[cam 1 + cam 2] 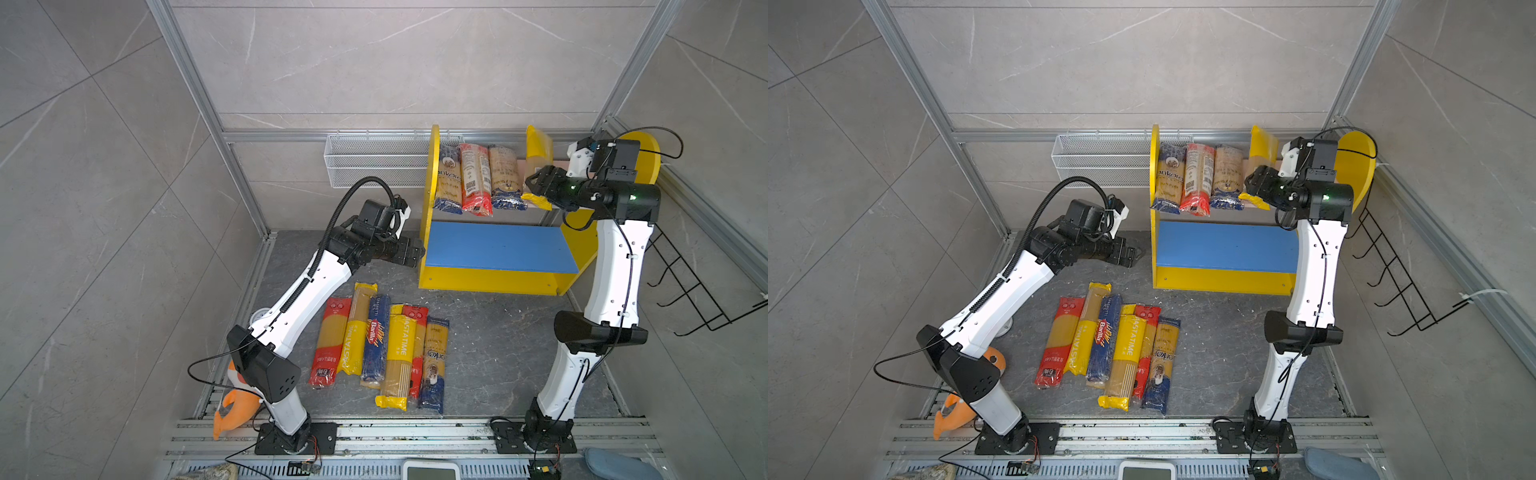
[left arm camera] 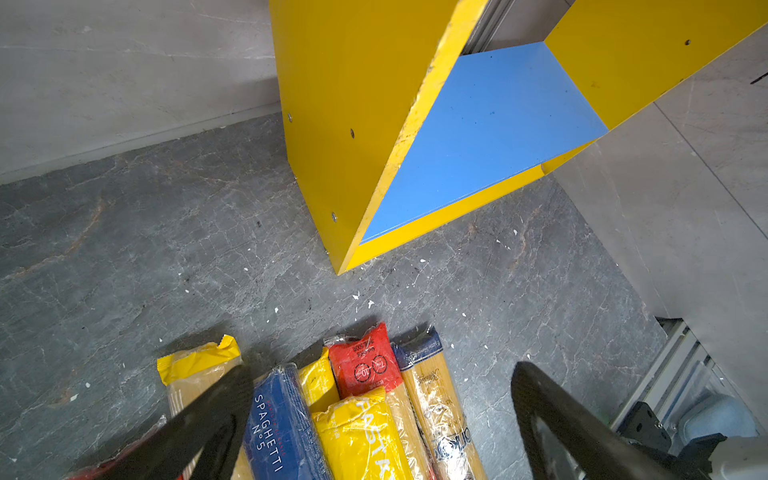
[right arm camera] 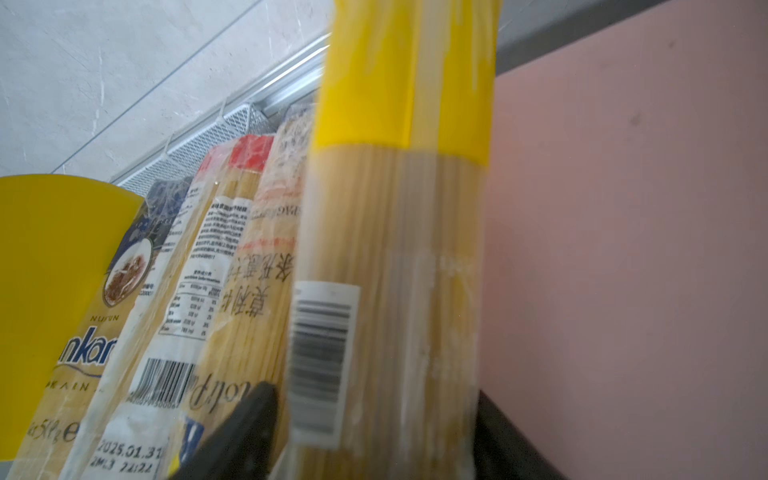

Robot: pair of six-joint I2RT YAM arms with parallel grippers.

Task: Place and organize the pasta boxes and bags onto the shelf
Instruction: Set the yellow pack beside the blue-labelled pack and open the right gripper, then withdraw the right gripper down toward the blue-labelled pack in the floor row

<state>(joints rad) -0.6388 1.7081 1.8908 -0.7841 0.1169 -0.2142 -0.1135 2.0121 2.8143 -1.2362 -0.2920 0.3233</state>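
The shelf (image 1: 428, 199) has yellow side panels, a bare blue lower board (image 1: 498, 245) and a pink upper board (image 3: 623, 249). Three pasta packs (image 1: 476, 178) lean side by side on the upper board. To their right stands a fourth, yellow-ended pack (image 1: 538, 166), tilted and blurred (image 3: 395, 249). My right gripper (image 1: 536, 180) has its fingers on either side of it, open, with a small gap at one finger (image 3: 249, 419). Several more packs (image 1: 376, 340), one a dark blue Barilla, lie in a row on the floor. Above their far ends hovers my left gripper (image 1: 417, 255), open and holding nothing (image 2: 382, 415).
A white mesh basket (image 1: 374, 160) hangs on the back wall left of the shelf. A black wire hook rack (image 1: 698, 291) juts from the right wall. An orange plush toy (image 1: 235, 409) lies by the left arm's base.
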